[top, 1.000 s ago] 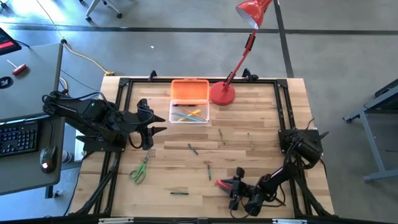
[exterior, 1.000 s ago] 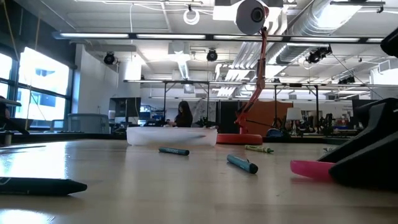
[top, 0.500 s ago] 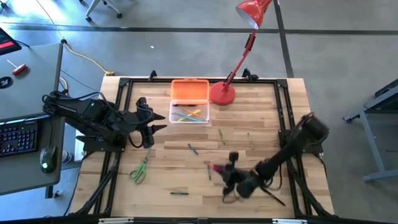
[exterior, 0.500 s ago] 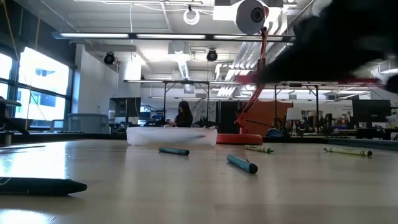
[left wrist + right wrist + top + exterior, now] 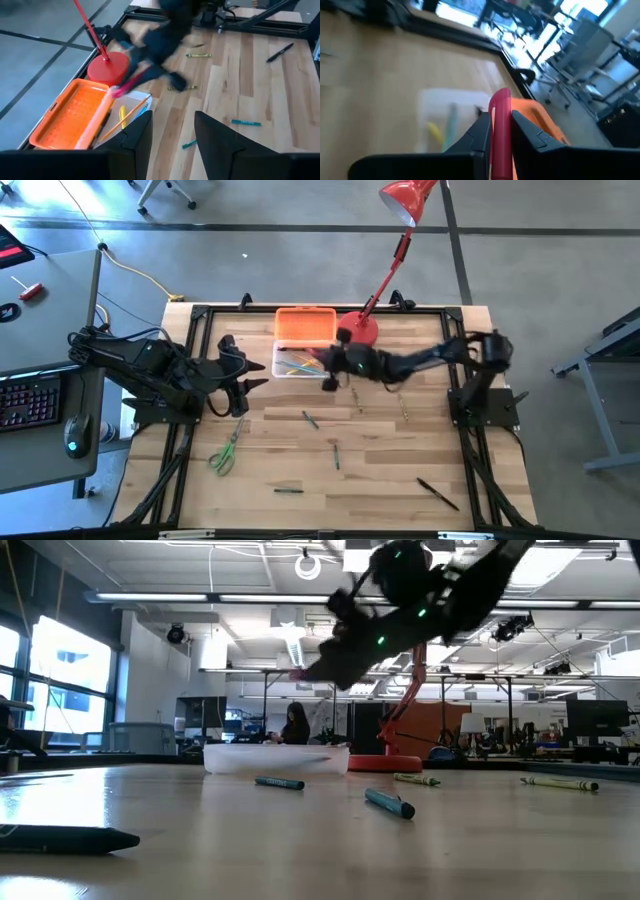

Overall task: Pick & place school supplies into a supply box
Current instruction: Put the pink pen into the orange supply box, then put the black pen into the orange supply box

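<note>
My right gripper (image 5: 333,368) hangs above the supply box, shut on a pink marker (image 5: 129,84) that sticks out past the fingertips in the right wrist view (image 5: 500,102). The box has an open orange lid (image 5: 305,325) and a clear base (image 5: 298,364) holding yellow, green and orange pens. My left gripper (image 5: 250,384) waits open at the table's left side, left of the box. Green-handled scissors (image 5: 228,450), green pens (image 5: 310,419) (image 5: 336,453) (image 5: 288,490), two crayons (image 5: 355,400) (image 5: 403,407) and a black pen (image 5: 437,494) lie flat on the table. My right gripper pinches the pink marker (image 5: 500,125) between its two fingers, which lie along it. The marker's free end (image 5: 501,95) points forward past the fingertips, toward the box. The gripper comes in from the table's right side, slanting down, and the marker is lifted clear above the clear base.
The red lamp's round base (image 5: 358,330) stands right beside the box at the far edge, and its stem (image 5: 390,265) leans away over the floor. A black frame (image 5: 458,350) runs round the table. Bare wood lies between the scattered pens.
My right arm has lifted the pink marker off the table near its near edge. It has swung quickly up and toward the far-left, to above the supply box. The gripper has closed on the marker. The black pen at the near right has come into view.
</note>
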